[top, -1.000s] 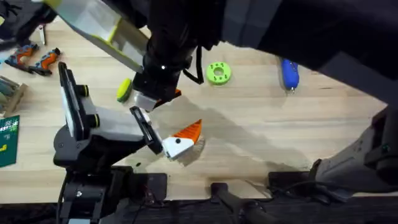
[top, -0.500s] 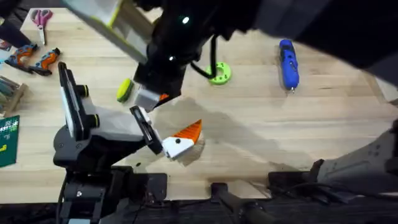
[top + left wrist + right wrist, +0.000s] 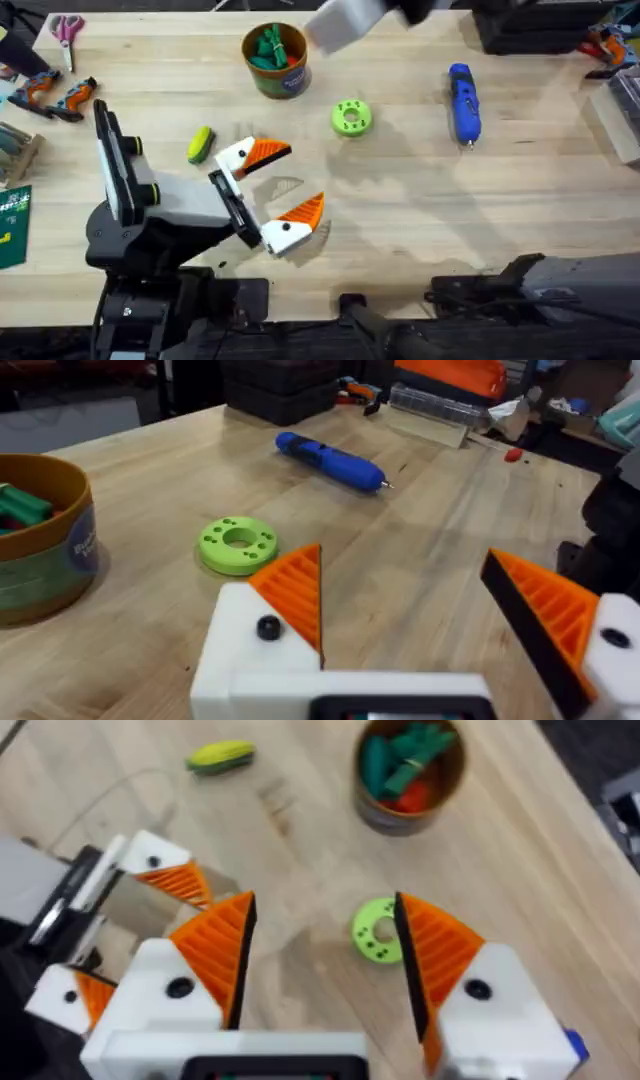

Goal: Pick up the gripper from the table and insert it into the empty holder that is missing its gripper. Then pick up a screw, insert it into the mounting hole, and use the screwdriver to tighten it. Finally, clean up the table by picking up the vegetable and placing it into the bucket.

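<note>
The right arm has lifted away, fingers (image 3: 325, 970) wide and empty, leaving both holder (image 3: 262, 190) fingers orange-tipped; unscrewed, the gripper (image 3: 265, 153) could slip loose.

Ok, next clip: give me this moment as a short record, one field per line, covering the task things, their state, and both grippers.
left gripper: open, both orange pads fitted
right gripper: open, holding nothing, raised above table
screwdriver: lying on table, untouched
vegetable: on table, not in bucket
bucket: upright, teal pieces inside
green ring: flat on table between bucket and screwdriver
</note>
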You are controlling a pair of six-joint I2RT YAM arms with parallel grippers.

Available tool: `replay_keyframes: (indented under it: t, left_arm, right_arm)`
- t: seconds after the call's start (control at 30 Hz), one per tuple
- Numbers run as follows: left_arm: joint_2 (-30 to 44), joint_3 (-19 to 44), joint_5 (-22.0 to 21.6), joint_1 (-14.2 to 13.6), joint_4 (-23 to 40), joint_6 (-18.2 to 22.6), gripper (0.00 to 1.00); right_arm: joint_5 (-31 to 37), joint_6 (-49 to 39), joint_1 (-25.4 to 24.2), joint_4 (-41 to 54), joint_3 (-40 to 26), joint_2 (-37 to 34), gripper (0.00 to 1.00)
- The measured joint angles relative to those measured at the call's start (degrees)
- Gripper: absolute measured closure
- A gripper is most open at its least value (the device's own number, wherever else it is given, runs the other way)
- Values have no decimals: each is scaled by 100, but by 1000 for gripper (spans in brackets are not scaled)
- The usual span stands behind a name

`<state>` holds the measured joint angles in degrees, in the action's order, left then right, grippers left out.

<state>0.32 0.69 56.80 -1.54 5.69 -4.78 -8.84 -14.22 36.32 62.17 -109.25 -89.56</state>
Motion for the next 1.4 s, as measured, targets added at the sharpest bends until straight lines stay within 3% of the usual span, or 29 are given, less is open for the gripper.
replay_keyframes:
  t: [0.43,0.47,0.63,0.7,1.0,1.23,1.4]
  left_arm:
    - [-2,0,0,0,0,2,15]
    - [0,0,0,0,2,-14,60]
    - [-2,0,0,0,0,8,840]
    - [0,0,0,0,0,30,985]
    - [0,0,0,0,0,26,996]
    - [0,0,0,0,0,26,996]
    - [0,0,0,0,0,26,996]
  right_arm:
    - [20,11,-1937,938,-22,197,209]
    - [21,11,-2029,1028,-22,197,209]
    - [22,13,-2365,1417,-22,197,208]
    - [22,26,-2432,1547,-22,199,207]
    - [252,343,-2780,1831,168,490,207]
    - [369,675,-3168,812,1852,1652,198]
    - [412,788,-3823,402,2849,2097,94]
